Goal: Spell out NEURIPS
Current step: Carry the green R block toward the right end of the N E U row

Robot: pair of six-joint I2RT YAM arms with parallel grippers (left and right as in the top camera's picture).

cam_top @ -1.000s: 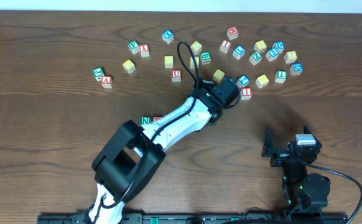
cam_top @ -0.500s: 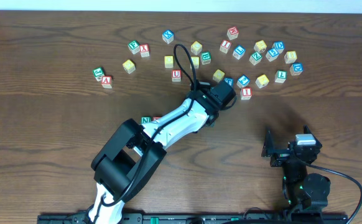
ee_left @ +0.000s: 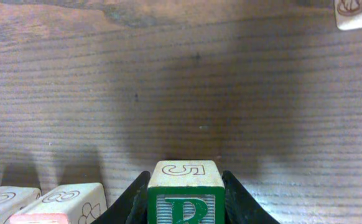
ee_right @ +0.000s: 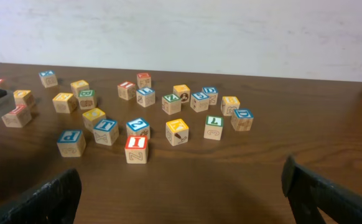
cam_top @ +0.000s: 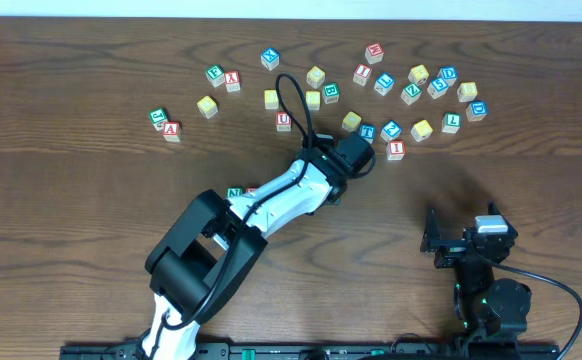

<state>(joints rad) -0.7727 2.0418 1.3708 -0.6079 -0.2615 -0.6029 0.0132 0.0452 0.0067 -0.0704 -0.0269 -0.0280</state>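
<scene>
Overhead: your left gripper (cam_top: 359, 157) hovered near the loose cubes (cam_top: 421, 128). The N cube (cam_top: 234, 193) lay behind it beside the arm (cam_top: 281, 195), the word seemingly barely begun. Left wrist: its jaws gripped the green R cube (ee_left: 185, 196). Right wrist: your right gripper (ee_right: 181, 199) gaped empty, I cube (ee_right: 136, 149) and P cube (ee_right: 70, 142) ahead, unplaced.
</scene>
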